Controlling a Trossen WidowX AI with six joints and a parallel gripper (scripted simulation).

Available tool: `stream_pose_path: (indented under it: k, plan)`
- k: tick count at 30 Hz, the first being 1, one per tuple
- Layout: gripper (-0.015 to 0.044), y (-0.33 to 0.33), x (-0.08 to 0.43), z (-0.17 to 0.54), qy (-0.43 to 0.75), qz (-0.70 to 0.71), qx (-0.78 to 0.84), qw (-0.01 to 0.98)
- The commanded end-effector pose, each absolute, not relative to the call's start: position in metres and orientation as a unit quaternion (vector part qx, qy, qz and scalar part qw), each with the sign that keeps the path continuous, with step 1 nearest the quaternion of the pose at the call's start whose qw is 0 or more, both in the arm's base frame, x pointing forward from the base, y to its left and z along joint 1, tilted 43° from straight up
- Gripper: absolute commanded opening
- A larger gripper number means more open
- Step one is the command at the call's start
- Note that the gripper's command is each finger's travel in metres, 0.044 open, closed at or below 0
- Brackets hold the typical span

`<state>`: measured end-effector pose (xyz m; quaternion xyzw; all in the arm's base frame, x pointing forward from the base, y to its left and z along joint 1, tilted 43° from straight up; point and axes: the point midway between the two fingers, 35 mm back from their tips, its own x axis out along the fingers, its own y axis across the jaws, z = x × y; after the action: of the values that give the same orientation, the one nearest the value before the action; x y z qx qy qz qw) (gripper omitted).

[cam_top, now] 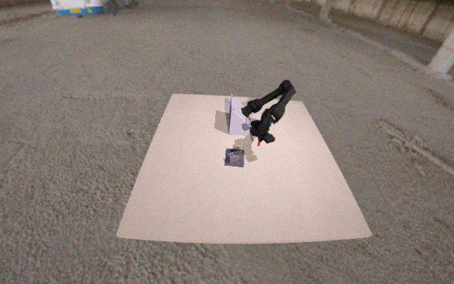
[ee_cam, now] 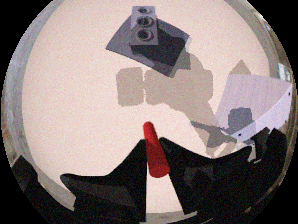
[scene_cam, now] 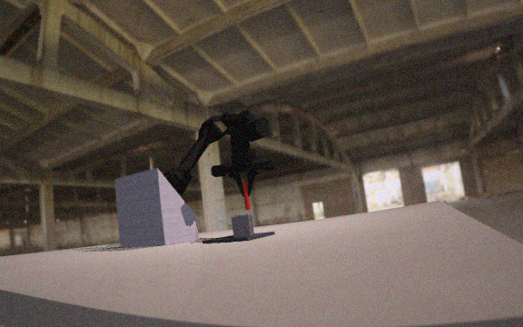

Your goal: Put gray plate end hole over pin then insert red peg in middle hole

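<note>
My gripper (cam_top: 258, 139) (scene_cam: 246, 193) (ee_cam: 152, 141) is shut on the red peg (cam_top: 258, 144) (scene_cam: 247, 203) (ee_cam: 158, 169) and holds it above the mat. The peg sticks out below the fingertips, close to upright in the exterior view. The gray plate (scene_cam: 242, 227) (ee_cam: 152, 40), a block with three holes in a row, sits on the dark square base (scene_cam: 266, 234) (ee_cam: 118, 45). It looks flat there. The pin cannot be made out in the holes. The peg is off to one side of the base, not over it. In the top view the arm's shadow lies beside the base.
A lilac wedge-shaped block (cam_top: 238, 122) (scene_cam: 139, 209) (ee_cam: 250, 95) stands on the pale mat (cam_top: 243, 205) (scene_cam: 334, 272) (ee_cam: 65, 110), near the arm's foot. The arm's links rise beside it.
</note>
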<state>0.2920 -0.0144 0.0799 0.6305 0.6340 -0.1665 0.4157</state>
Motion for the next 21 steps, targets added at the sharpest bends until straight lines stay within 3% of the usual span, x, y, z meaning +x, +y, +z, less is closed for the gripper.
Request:
stream_pose_path:
  k: [1,21]
  plan:
    - [0.0000,-0.025,0.299,0.075,0.634,-0.166,0.629,0.419]
    - [0.0000,-0.070,0.324,0.042,0.633,-0.166,0.628,0.421]
